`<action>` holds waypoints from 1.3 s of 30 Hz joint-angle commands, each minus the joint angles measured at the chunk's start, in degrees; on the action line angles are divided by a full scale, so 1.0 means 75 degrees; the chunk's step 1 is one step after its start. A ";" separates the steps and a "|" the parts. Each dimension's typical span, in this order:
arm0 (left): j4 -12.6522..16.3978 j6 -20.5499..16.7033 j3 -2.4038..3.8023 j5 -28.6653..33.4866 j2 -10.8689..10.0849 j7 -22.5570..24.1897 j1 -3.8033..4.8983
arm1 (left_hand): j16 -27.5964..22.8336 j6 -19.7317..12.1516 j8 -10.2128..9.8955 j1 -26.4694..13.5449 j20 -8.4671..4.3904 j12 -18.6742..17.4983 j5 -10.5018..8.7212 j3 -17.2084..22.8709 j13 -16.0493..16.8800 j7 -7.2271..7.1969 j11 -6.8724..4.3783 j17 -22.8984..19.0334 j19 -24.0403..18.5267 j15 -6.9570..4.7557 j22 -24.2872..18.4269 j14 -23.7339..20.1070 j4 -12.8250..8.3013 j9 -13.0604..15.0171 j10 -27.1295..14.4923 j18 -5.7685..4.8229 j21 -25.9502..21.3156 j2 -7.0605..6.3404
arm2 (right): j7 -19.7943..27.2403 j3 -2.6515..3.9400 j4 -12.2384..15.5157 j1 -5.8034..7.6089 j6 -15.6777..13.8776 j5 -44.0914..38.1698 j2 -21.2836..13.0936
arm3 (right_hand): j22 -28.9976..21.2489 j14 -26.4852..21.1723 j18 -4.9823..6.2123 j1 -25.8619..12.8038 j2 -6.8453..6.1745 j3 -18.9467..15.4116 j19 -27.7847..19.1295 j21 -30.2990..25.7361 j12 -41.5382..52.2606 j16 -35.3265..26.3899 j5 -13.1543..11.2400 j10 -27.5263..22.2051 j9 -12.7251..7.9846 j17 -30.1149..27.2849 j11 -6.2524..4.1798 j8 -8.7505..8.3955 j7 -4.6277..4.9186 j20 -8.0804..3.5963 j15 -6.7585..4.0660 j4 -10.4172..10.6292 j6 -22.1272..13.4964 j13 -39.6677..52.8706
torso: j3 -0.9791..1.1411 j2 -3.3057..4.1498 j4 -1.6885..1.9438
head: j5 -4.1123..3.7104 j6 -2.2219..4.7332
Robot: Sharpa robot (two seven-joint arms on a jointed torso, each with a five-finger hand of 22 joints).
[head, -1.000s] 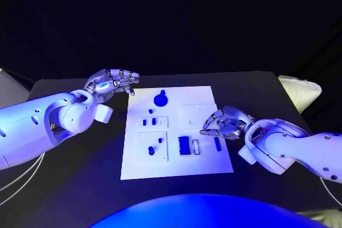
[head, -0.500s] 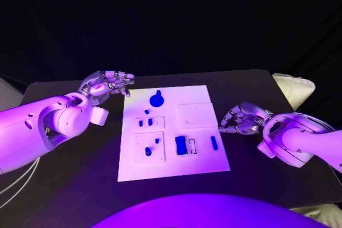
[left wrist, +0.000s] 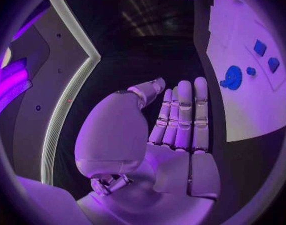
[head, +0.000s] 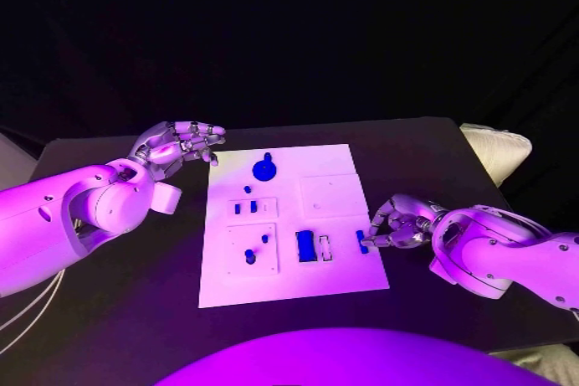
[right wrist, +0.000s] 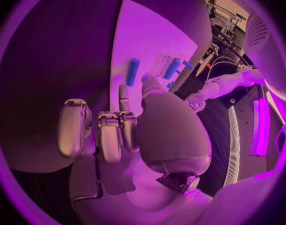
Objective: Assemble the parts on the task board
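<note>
The white task board (head: 338, 164) lies in the middle of the black table. On it are a blue round knob (head: 264, 167), several small blue pieces (head: 250, 255), a blue block (head: 306, 245) and a short blue bar (head: 361, 241) near its right edge. My right hand (head: 396, 223) is low at that right edge, fingers partly curled, fingertips just beside the bar. In the right wrist view the bar (right wrist: 132, 71) lies on the board (right wrist: 149, 40) just past my thumb and one stretched finger, nothing in the hand (right wrist: 118, 130). My left hand (head: 181, 143) hovers off the board's far left corner, holding nothing (left wrist: 174, 125).
A pale padded object (head: 501, 151) sits at the table's right edge. Bare black table surrounds the board on the left and near sides. In the left wrist view the board (left wrist: 243, 100) with the blue knob (left wrist: 233, 77) lies beside my left hand.
My right hand, drawn off to the right of the board half a second ago, has come back down to its right edge, fingertips now by the blue bar. The left hand has stayed put.
</note>
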 commanded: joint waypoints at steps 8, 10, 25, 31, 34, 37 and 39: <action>0.0029 0.0098 0.0004 0.0009 -0.0010 0.0082 -0.0005 | -0.0034 -0.0032 0.0038 -0.0012 -0.0006 -0.0011 -0.0015 -0.0052 -0.0010 0.0002 -0.0024 -0.0012 0.0032 0.0026 -0.0007 -0.0039 0.0004 -0.0011 -0.0044 0.0113 -0.0040 0.0024 | -0.0372 -0.0018 -0.0084 -0.0188 0.0102 -0.0630 0.0335 | 0.1474 0.0764 -0.0121 -0.0092 -0.0006 -0.0046 0.0189 0.0049 -0.0021 0.0032 0.0016 0.0552 0.0015 0.1867 -0.0059 0.0064 0.0012 0.0004 0.0003 0.0012 0.0080 0.1702 | 0.0003 0.0000 -0.0002 | -0.0001 0.0001; 0.0031 0.0104 0.0004 0.0009 -0.0013 0.0078 -0.0005 | -0.0034 -0.0032 0.0038 -0.0012 -0.0006 -0.0011 -0.0015 -0.0052 -0.0010 0.0002 -0.0024 -0.0012 0.0032 0.0026 -0.0007 -0.0039 0.0004 -0.0011 -0.0044 0.0113 -0.0040 0.0024 | -0.0406 -0.0018 -0.0110 -0.0210 0.0091 -0.0688 0.0403 | 0.1473 0.0764 -0.0121 -0.0095 -0.0003 -0.0045 0.0188 0.0046 -0.0015 0.0032 0.0020 0.0555 0.0016 0.1867 -0.0062 0.0069 0.0009 0.0003 0.0001 0.0011 0.0088 0.1705 | 0.0002 0.0001 0.0002 | 0.0002 0.0001; 0.0044 0.0129 0.0004 0.0009 -0.0040 0.0049 -0.0006 | -0.0029 -0.0032 0.0051 -0.0022 -0.0007 -0.0002 -0.0016 -0.0066 -0.0016 -0.0001 -0.0026 -0.0016 0.0043 0.0025 -0.0019 -0.0037 0.0020 -0.0010 -0.0038 0.0112 -0.0056 0.0023 | -0.0756 -0.0018 -0.0442 -0.0435 0.0240 -0.1796 0.0880 | 0.1480 0.0765 -0.0129 0.0718 -0.0143 0.0271 0.0197 0.0077 -0.0027 0.0032 0.0360 0.0555 -0.0014 0.1871 -0.0111 0.0050 -0.0035 -0.0056 -0.0052 -0.0056 0.0101 0.1704 | 0.0009 -0.0002 -0.0003 | 0.0012 0.0001; 0.0048 0.0137 0.0004 0.0009 -0.0049 0.0036 -0.0006 | -0.0029 -0.0032 0.0051 -0.0022 -0.0007 -0.0002 -0.0016 -0.0066 -0.0016 -0.0001 -0.0026 -0.0016 0.0043 0.0025 -0.0019 -0.0037 0.0020 -0.0010 -0.0038 0.0112 -0.0056 0.0023 | -0.0866 -0.0018 -0.0485 -0.0500 0.0198 -0.2007 0.1066 | 0.1482 0.0766 -0.0130 0.1125 -0.0186 0.0831 0.0197 0.0079 -0.0042 0.0033 0.0657 0.0548 -0.0082 0.1876 -0.0119 -0.0020 -0.0037 -0.0069 -0.0061 -0.0033 0.0142 0.1699 | 0.0007 0.0002 0.0001 | 0.0006 0.0001; 0.0052 0.0138 0.0004 0.0009 -0.0054 0.0030 -0.0006 | -0.0029 -0.0032 0.0051 -0.0022 -0.0007 -0.0002 -0.0016 -0.0066 -0.0016 -0.0001 -0.0026 -0.0016 0.0043 0.0025 -0.0019 -0.0037 0.0020 -0.0010 -0.0038 0.0112 -0.0056 0.0023 | -0.0887 -0.0017 -0.0484 -0.0512 0.0154 -0.2046 0.1126 | 0.1481 0.0768 -0.0129 0.1123 -0.0293 0.1176 0.0196 0.0074 -0.0047 0.0036 0.1128 0.0546 -0.0118 0.1884 -0.0122 -0.0053 -0.0037 -0.0074 -0.0063 -0.0030 0.0181 0.1699 | -0.0002 0.0000 -0.0002 | 0.0014 0.0001; 0.0054 0.0141 0.0004 0.0009 -0.0055 0.0026 -0.0006 | -0.0028 -0.0033 0.0054 -0.0026 -0.0006 -0.0001 -0.0016 -0.0069 -0.0018 0.0000 -0.0026 -0.0018 0.0046 0.0025 -0.0023 -0.0037 0.0026 -0.0011 -0.0040 0.0112 -0.0061 0.0025 | -0.0898 -0.0017 -0.0480 -0.0517 0.0114 -0.2060 0.1150 | 0.1485 0.0769 -0.0132 0.1103 -0.0321 0.1335 0.0201 0.0091 -0.0041 0.0038 0.1283 0.0549 -0.0128 0.1887 -0.0127 -0.0060 -0.0043 -0.0076 -0.0067 -0.0035 0.0198 0.1703 | -0.0003 -0.0005 -0.0003 | 0.0030 0.0001; 0.0058 0.0142 0.0004 0.0009 -0.0057 0.0023 -0.0006 | -0.0028 -0.0033 0.0054 -0.0026 -0.0006 -0.0001 -0.0016 -0.0069 -0.0018 0.0000 -0.0026 -0.0018 0.0046 0.0025 -0.0023 -0.0037 0.0026 -0.0011 -0.0040 0.0112 -0.0061 0.0025 | -0.0906 -0.0017 -0.0472 -0.0519 0.0068 -0.2067 0.1163 | 0.1486 0.0770 -0.0132 0.1085 -0.0360 0.1573 0.0203 0.0097 -0.0031 0.0040 0.1520 0.0555 -0.0134 0.1893 -0.0136 -0.0061 -0.0050 -0.0084 -0.0075 -0.0044 0.0221 0.1711 | -0.0003 -0.0005 -0.0002 | 0.0037 0.0001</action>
